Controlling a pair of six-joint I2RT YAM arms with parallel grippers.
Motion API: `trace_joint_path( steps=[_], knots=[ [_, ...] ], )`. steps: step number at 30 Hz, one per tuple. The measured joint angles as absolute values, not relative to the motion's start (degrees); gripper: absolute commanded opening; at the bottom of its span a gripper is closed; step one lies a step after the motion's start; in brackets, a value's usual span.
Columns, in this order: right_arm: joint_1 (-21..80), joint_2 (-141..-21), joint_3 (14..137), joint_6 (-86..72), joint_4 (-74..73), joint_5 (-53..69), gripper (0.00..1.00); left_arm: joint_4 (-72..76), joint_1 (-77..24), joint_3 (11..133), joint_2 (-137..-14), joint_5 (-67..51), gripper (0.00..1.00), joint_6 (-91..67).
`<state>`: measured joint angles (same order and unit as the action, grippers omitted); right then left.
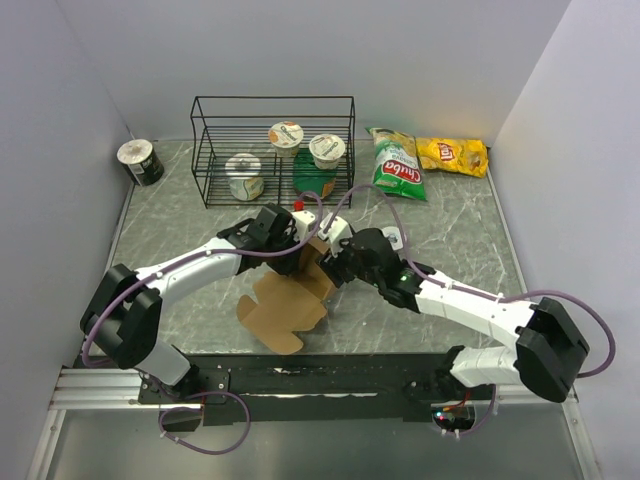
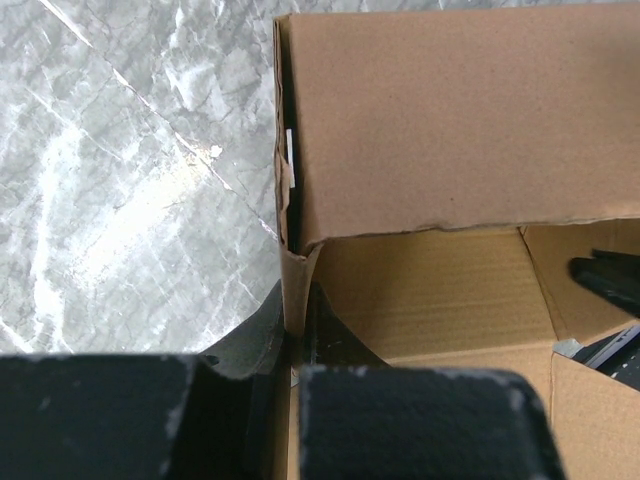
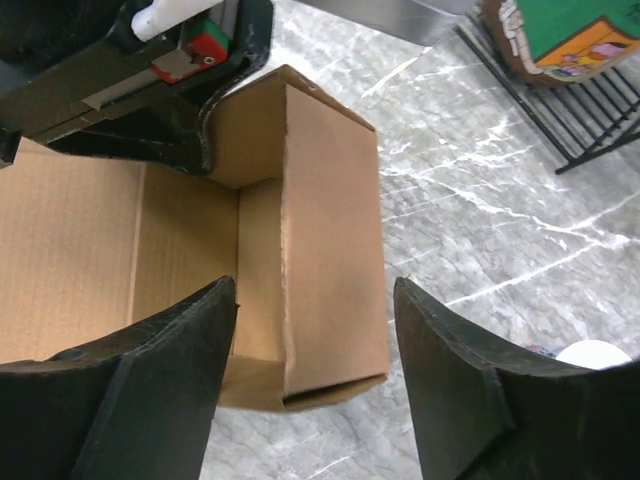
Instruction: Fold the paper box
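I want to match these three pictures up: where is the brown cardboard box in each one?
Top view: the paper box lies near the centre, partly folded.
Left wrist view: it fills the upper right, with one wall raised.
Right wrist view: it sits centre-left, with an upright wall in the middle.
Shared landmark: the grey marbled table shows beside the box in every view.

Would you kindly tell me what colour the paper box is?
Plain brown, unprinted cardboard; the paper box shows best in the right wrist view.
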<state>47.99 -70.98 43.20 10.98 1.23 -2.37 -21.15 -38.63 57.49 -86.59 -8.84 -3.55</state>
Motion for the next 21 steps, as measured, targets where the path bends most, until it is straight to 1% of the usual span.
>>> trace_joint_path(
  steps=[3,5,10,11,13,14,16,17,19,20,21],
  knots=[
    [47.99,-72.38,43.88,11.16,1.23,-2.11,0.63,-21.34,-38.72,57.63,-86.85,-8.73,0.01,-3.55],
    [47.99,-73.63,44.64,11.16,1.56,-2.15,0.57,-21.50,-38.76,57.63,-86.98,-8.73,0.01,-3.49],
    [47.99,-76.53,45.43,10.26,3.40,-2.87,0.47,-22.00,-38.94,57.67,-87.18,-8.62,0.01,-3.36],
    [48.01,-76.84,45.43,9.96,3.75,-3.38,0.42,-22.15,-38.94,57.67,-87.33,-8.54,0.01,-3.27],
    [48.01,-77.45,45.43,9.61,4.40,-4.08,0.37,-22.15,-38.94,57.71,-87.64,-8.45,0.04,-3.18],
    [48.01,-77.84,45.43,9.28,4.80,-4.69,0.32,-22.20,-38.94,57.74,-87.77,-8.29,0.10,-3.18],
    [48.01,-78.54,45.43,8.95,5.45,-5.98,0.26,-22.39,-38.94,57.74,-87.90,-7.88,0.18,-3.14],
    [48.01,-78.78,45.43,8.75,5.69,-6.57,0.20,-22.59,-38.92,57.74,-87.92,-7.73,0.38,-3.11],
    [48.01,-79.20,45.43,8.47,5.58,-7.68,0.17,-22.57,-38.94,57.74,-87.90,-7.77,0.56,-2.68],
    [47.99,-79.33,45.43,8.21,5.48,-7.94,0.16,-22.33,-39.00,57.80,-87.90,-7.70,0.69,-2.92],
    [48.01,-79.37,45.43,7.97,5.43,-8.12,0.15,-22.00,-39.05,57.82,-87.90,-7.68,0.75,-2.92]
  ],
)
